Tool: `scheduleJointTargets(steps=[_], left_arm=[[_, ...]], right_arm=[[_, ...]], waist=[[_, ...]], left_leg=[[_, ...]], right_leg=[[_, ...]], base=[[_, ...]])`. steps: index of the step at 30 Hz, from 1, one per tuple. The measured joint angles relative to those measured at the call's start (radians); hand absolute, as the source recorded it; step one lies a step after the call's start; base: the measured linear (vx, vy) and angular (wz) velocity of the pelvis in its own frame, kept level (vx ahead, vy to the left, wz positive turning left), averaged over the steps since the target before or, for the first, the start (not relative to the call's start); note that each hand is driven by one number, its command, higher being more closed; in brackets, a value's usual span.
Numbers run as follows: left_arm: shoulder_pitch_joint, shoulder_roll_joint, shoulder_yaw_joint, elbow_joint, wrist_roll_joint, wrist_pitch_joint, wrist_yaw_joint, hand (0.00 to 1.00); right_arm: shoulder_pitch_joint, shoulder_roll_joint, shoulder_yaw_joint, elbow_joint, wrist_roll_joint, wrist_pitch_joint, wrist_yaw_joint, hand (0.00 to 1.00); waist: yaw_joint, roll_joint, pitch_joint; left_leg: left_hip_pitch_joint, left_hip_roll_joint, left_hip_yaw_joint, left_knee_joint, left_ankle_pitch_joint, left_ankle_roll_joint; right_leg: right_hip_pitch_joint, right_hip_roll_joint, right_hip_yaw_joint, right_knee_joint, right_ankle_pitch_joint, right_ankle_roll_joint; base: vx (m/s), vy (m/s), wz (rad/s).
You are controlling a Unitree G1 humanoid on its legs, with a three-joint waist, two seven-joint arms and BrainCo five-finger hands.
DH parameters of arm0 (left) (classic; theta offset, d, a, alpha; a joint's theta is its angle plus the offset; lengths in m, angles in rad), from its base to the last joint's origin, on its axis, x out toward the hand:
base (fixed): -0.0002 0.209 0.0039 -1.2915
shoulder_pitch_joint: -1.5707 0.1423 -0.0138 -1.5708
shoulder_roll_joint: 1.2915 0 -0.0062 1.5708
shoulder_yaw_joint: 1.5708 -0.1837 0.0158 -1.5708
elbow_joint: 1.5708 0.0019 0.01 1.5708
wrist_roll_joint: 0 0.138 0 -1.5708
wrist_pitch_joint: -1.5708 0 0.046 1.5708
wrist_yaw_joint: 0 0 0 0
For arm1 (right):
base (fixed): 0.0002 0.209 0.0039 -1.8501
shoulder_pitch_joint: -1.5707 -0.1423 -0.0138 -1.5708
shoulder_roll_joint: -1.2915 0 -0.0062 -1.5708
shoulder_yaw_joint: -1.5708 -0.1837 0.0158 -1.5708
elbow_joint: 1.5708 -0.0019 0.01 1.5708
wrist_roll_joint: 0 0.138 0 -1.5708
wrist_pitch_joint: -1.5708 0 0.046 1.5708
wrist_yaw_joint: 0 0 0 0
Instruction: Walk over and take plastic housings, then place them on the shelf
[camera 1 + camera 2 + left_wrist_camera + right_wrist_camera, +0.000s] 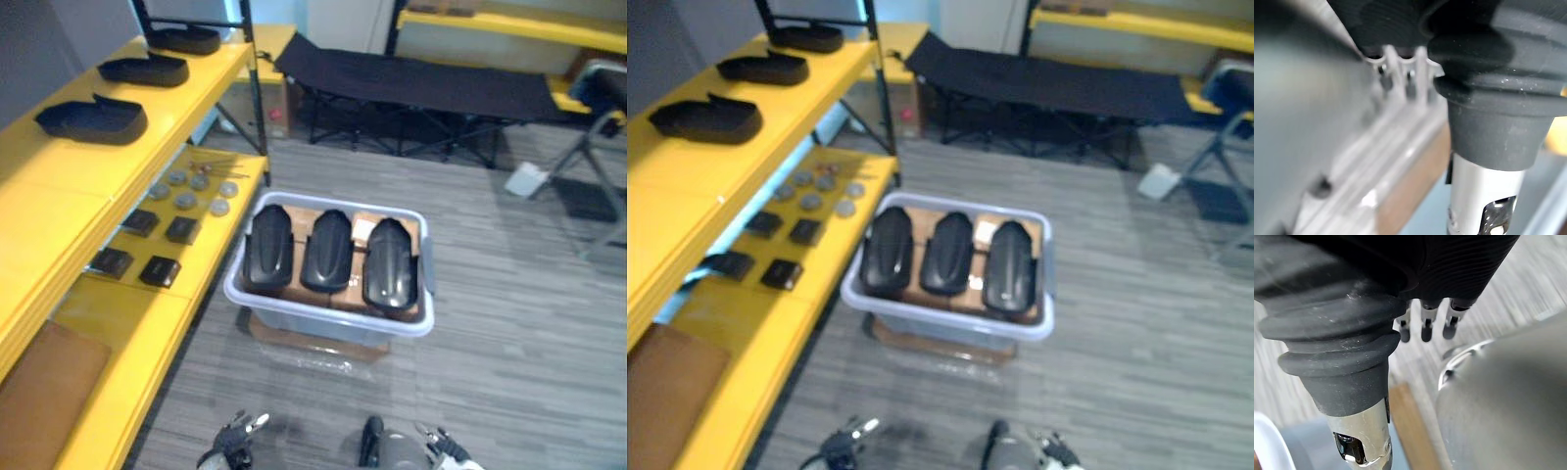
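The robot's left hand [233, 446] and right hand [443, 450] hang low at the near edge of the eye views, above the grey plank floor [519, 343]. In the left wrist view the silver fingers [1397, 63] run straight in a row and hold nothing. In the right wrist view the dark-tipped fingers [1426, 329] hang loosely extended, also with nothing in them.

Just ahead on the floor stands a pale grey plastic bin [315, 317], resting on a flat brown cardboard box [313, 346]. Inside the bin, three glossy black plastic housings lie side by side on a brown cardboard sheet: the left housing [268, 247], the middle housing [327, 251] and the right housing [390, 264].

To the left runs a yellow two-tier shelf [69, 191]. Its lower tier carries a brown panel [44, 392] at the near end, then small black square pieces [162, 269] and, beyond them, grey discs [186, 201]. On the upper tier three more black housings sit in a line, well apart: the nearest [93, 119], the next [144, 70] and the farthest [186, 40].

Farther back stands a black folding cot [421, 83], with a white object [526, 179] on the floor to its right and another yellow shelf [509, 24] behind.
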Motion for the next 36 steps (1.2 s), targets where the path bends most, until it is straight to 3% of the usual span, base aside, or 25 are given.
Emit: scheduleJointTargets(steps=[3, 5, 6, 7, 8, 11, 13, 15, 17, 18, 20, 21, 24, 26, 29, 34, 36], left_arm=[[-0.014, 0.006, -0.044, 0.006, 0.030, -0.006, 0.000, 0.00], [-0.031, 0.006, -0.056, 0.006, 0.038, -0.010, -0.002, 0.00], [-0.049, 0.026, -0.066, 0.013, 0.081, -0.019, -0.005, 0.00], [-0.056, 0.038, -0.085, 0.013, 0.103, -0.026, -0.006, 0.00], [-0.075, 0.056, -0.110, 0.013, 0.119, -0.032, -0.008, 0.00], [-0.105, 0.099, -0.168, 0.011, 0.135, -0.033, -0.016, 0.00], [-0.114, 0.118, -0.198, 0.011, 0.136, -0.030, -0.020, 0.00], [-0.125, 0.130, -0.237, 0.012, 0.139, -0.030, -0.016, 0.00], [-0.130, 0.135, -0.255, 0.013, 0.148, -0.033, -0.011, 0.00], [-0.136, 0.133, -0.265, 0.012, 0.147, -0.033, 0.002, 0.00], [-0.141, 0.131, -0.269, 0.011, 0.146, -0.040, 0.010, 0.00], [-0.141, 0.131, -0.269, 0.011, 0.146, -0.040, 0.010, 0.00], [-0.131, 0.130, -0.242, 0.011, 0.171, -0.060, 0.007, 0.00], [-0.126, 0.133, -0.228, 0.011, 0.198, -0.080, 0.008, 0.00], [-0.111, 0.143, -0.206, 0.012, 0.225, -0.108, 0.021, 0.00], [-0.122, 0.183, -0.206, 0.007, 0.225, -0.149, 0.076, 0.00], [-0.135, 0.191, -0.207, -0.026, 0.160, -0.165, 0.088, 0.00]], right_arm=[[-0.005, -0.007, 0.059, -0.031, -0.077, -0.062, 0.016, 0.00], [-0.005, -0.026, 0.136, -0.048, -0.121, -0.110, 0.034, 0.00], [-0.009, -0.027, 0.221, -0.088, -0.155, -0.165, 0.059, 0.00], [-0.006, -0.027, 0.265, -0.115, -0.166, -0.191, 0.074, 0.00], [0.003, -0.031, 0.367, -0.189, -0.180, -0.228, 0.102, 0.00], [0.024, -0.054, 0.631, -0.361, -0.218, -0.295, 0.189, 0.00], [0.009, -0.060, 0.795, -0.453, -0.233, -0.335, 0.258, 0.00], [-0.058, -0.076, 1.008, -0.580, -0.220, -0.382, 0.343, 0.00], [-0.133, -0.074, 1.128, -0.638, -0.211, -0.408, 0.375, 0.00], [-0.225, -0.077, 1.232, -0.697, -0.179, -0.417, 0.396, 0.00], [-0.329, -0.069, 1.285, -0.784, -0.148, -0.399, 0.384, 0.00], [-0.360, -0.062, 1.287, -0.815, -0.128, -0.383, 0.367, 0.00], [-0.475, 0.010, 1.121, -0.916, -0.043, -0.293, 0.184, 0.00], [-0.549, 0.033, 0.881, -0.989, -0.014, -0.226, -0.034, 0.00], [-0.564, -0.028, 0.644, -1.059, -0.005, -0.154, -0.219, 0.00], [-0.468, -0.141, 0.337, -1.081, -0.005, -0.149, -0.471, 0.00], [-0.424, -0.174, 0.197, -1.081, -0.003, -0.150, -0.547, 0.00]], waist=[[-0.010, 0.005, -0.002], [-0.001, 0.009, 0.002], [-0.004, -0.012, 0.010], [-0.009, -0.021, 0.016], [-0.010, -0.049, 0.033], [-0.002, -0.090, 0.061], [0.000, -0.099, 0.070], [0.000, -0.091, 0.078], [0.008, -0.089, 0.079], [0.031, -0.088, 0.081], [0.065, -0.088, 0.082], [0.071, -0.087, 0.082], [0.079, -0.081, 0.085], [0.074, -0.076, 0.088], [0.056, -0.075, 0.115], [-0.006, -0.103, 0.223], [-0.023, -0.107, 0.270]], left_leg=[[-0.032, -0.058, 0.027, -0.298, 0.047, 0.014], [-0.077, -0.086, -0.004, -0.367, 0.198, 0.033], [-0.078, -0.104, 0.008, -0.371, 0.188, 0.037], [-0.082, -0.107, 0.014, -0.374, 0.184, 0.044], [-0.090, -0.120, 0.031, -0.379, 0.179, 0.052], [-0.101, -0.143, 0.055, -0.376, 0.181, 0.057], [-0.103, -0.160, 0.051, -0.367, 0.174, 0.068], [-0.122, -0.173, 0.006, -0.348, 0.166, 0.075], [-0.137, -0.179, -0.028, -0.345, 0.165, 0.076], [-0.137, -0.181, -0.053, -0.347, 0.165, 0.076], [-0.118, -0.179, -0.060, -0.349, 0.165, 0.076], [-0.110, -0.179, -0.062, -0.349, 0.165, 0.076], [-0.086, -0.179, -0.061, -0.354, 0.165, 0.076], [-0.104, -0.178, -0.044, -0.355, 0.165, 0.076], [-0.113, -0.169, 0.009, -0.346, 0.163, 0.076], [-0.177, -0.135, 0.057, -0.312, 0.163, 0.076], [-0.198, -0.125, 0.058, -0.301, 0.162, 0.075]], right_leg=[[0.047, -0.005, -0.020, -0.075, 0.003, 0.005], [0.033, 0.007, -0.006, -0.089, -0.001, 0.022], [0.029, -0.004, 0.021, -0.107, 0.002, 0.043], [0.025, -0.011, 0.031, -0.114, 0.005, 0.051], [0.008, -0.022, 0.044, -0.124, 0.016, 0.062], [-0.001, -0.035, 0.061, -0.149, 0.045, 0.074], [0.015, -0.046, 0.055, -0.166, 0.049, 0.079], [0.037, -0.054, 0.006, -0.176, 0.050, 0.081], [0.048, -0.054, -0.027, -0.181, 0.050, 0.081], [0.066, -0.052, -0.050, -0.185, 0.050, 0.081], [0.096, -0.050, -0.052, -0.190, 0.049, 0.081], [0.108, -0.050, -0.053, -0.192, 0.049, 0.080], [0.130, -0.051, -0.052, -0.191, 0.047, 0.076], [0.095, -0.053, -0.038, -0.189, 0.047, 0.076], [0.052, -0.050, 0.023, -0.182, 0.053, 0.082], [-0.041, -0.024, 0.090, -0.175, 0.092, 0.067], [-0.056, -0.013, 0.101, -0.183, 0.102, 0.064]], base=[[0.21, -0.100, 0.04], [0.08, 0.070, -0.28], [0.09, 0.105, -0.36], [0.11, 0.136, -0.34], [0.06, 0.094, -0.23], [0.12, 0.091, -0.17], [0.12, 0.066, 0.09], [0.11, 0.050, 0.48], [0.06, 0.023, 0.60], [0.04, 0.013, 0.47], [0.04, 0.022, 0.33], [0.03, 0.024, 0.17], [-0.03, 0.009, 0.00], [-0.11, 0.016, -0.22], [-0.12, 0.021, -0.51], [-0.12, -0.005, -0.42], [-0.10, -0.017, -0.19]])
